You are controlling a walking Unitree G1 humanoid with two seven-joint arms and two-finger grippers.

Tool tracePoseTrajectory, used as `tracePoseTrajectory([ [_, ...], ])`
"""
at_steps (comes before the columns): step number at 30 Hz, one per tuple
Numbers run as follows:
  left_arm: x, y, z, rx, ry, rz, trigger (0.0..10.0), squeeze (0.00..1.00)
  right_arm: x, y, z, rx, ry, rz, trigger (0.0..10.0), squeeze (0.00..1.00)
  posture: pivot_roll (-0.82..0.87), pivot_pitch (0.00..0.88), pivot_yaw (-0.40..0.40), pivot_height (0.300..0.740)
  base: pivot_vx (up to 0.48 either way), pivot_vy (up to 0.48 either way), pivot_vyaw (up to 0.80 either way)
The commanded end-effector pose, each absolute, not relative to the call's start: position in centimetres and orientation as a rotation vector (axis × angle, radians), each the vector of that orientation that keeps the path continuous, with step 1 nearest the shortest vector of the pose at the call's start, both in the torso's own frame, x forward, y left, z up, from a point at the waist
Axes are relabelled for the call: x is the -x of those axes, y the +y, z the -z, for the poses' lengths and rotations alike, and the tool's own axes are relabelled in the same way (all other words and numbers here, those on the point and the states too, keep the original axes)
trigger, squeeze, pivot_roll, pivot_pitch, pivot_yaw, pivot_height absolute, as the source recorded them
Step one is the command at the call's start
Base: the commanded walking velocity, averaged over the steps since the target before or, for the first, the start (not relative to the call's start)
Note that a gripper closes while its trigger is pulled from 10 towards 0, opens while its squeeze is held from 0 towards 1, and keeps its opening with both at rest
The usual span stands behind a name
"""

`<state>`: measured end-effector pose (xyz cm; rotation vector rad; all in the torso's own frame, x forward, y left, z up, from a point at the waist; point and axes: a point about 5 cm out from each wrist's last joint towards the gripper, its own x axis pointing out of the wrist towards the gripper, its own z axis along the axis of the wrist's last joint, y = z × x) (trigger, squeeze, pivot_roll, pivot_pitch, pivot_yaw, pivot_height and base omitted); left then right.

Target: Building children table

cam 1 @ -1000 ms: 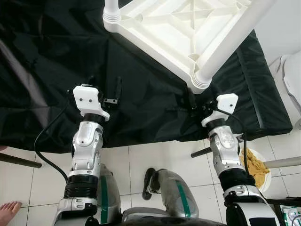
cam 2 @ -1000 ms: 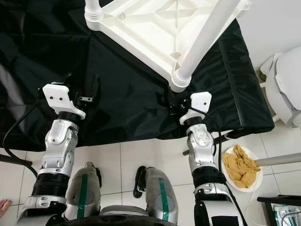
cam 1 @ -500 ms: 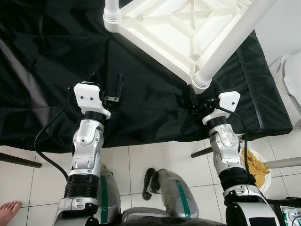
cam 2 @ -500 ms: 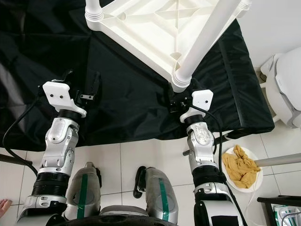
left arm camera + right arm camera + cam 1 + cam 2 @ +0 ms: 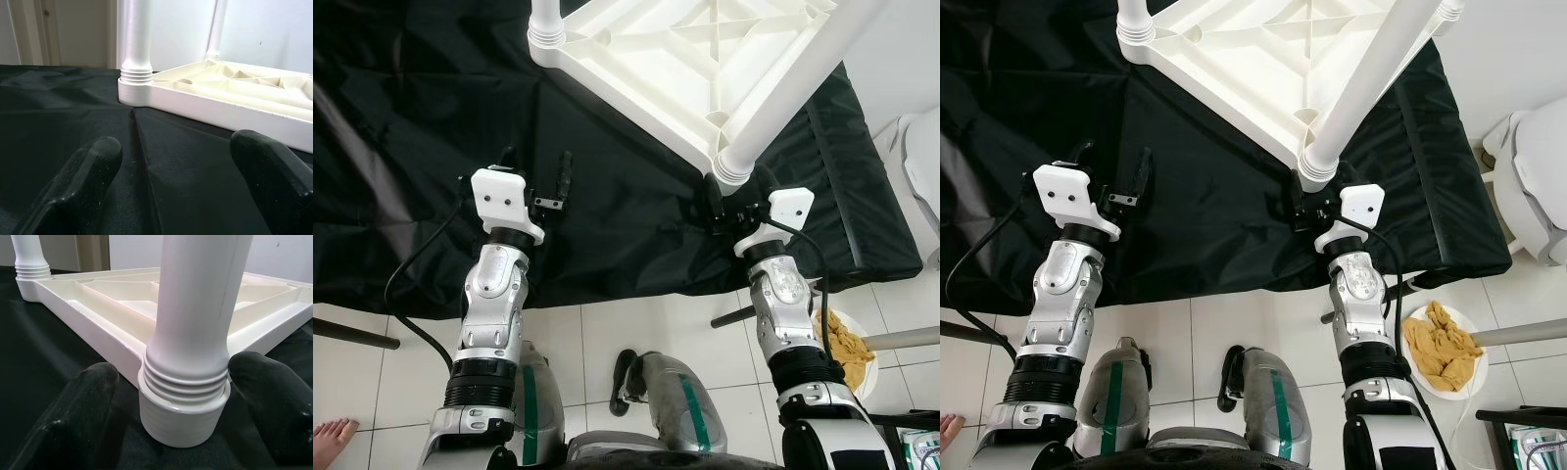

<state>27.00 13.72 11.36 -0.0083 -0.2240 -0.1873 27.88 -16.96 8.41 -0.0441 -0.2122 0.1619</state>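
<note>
Since 1 s ago my right gripper (image 5: 1311, 203) has stayed beside the near leg (image 5: 195, 333), my left gripper (image 5: 537, 179) has moved up a little toward 12 o'clock. Table hasn't moved.

State now:
- Table (image 5: 675, 69) lies upside down on the black sheet (image 5: 431, 147), at 12 to 1 o'clock from me, ribbed underside up.
- Progress, my read: 4 legs stand in corner sockets: the near one, one at 11 o'clock (image 5: 546, 20), 1 more far off in the left wrist view (image 5: 215, 29), the 4th just in frame at the top right. Left to do: check the near leg is seated, then flip the table upright.
- Right gripper: fingers spread wide, 1 on each side of the near leg's base, just beside the threaded collar, no contact that I can see. Holding nothing.
- Left gripper: fingers (image 5: 83, 171) apart, empty, low over the sheet, well short of the 11 o'clock leg.

Materials:
- Table and legs: cream-white moulded plastic, smooth, slightly glossy. Legs are round tubes ending in ridged collars. Underside has diagonal stiffening ribs.
- Sheet: thin, black, creased, slight sheen.
- Floor (image 5: 636, 323): white tiles. Plate (image 5: 1449, 343) with something yellow-brown on it at 4 o'clock.
</note>
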Motion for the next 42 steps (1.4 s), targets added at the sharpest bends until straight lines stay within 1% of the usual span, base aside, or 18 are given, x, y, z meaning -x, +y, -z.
tracePoseTrajectory([
  [1,-27.14,13.44,-11.27,0.016,-0.216,0.161,10.0,0.0,-27.82,-17.46,-7.97,0.033,-0.188,-0.134,10.0,0.0,0.11,0.047,-0.123,0.74,0.0,0.0,0.0],
  [21,-27.12,13.1,-11.1,0.004,-0.218,0.168,10.0,0.0,-27.67,-17.74,-7.5,0.034,-0.166,-0.114,10.0,0.0,0.1,0.06,-0.123,0.74,0.0,0.0,0.0],
  [25,-27.1,12.78,-11.27,-0.006,-0.225,0.179,10.0,0.0,-27.71,-17.68,-7.58,0.029,-0.169,-0.109,10.0,0.0,0.1,0.057,-0.117,0.74,0.0,0.0,0.0],
  [42,-27.25,12.81,-11.26,-0.018,-0.227,0.184,10.0,0.0,-27.9,-17.45,-7.59,0.027,-0.171,-0.113,10.0,0.0,0.1,0.044,-0.111,0.74,0.0,0.0,0.0],
])
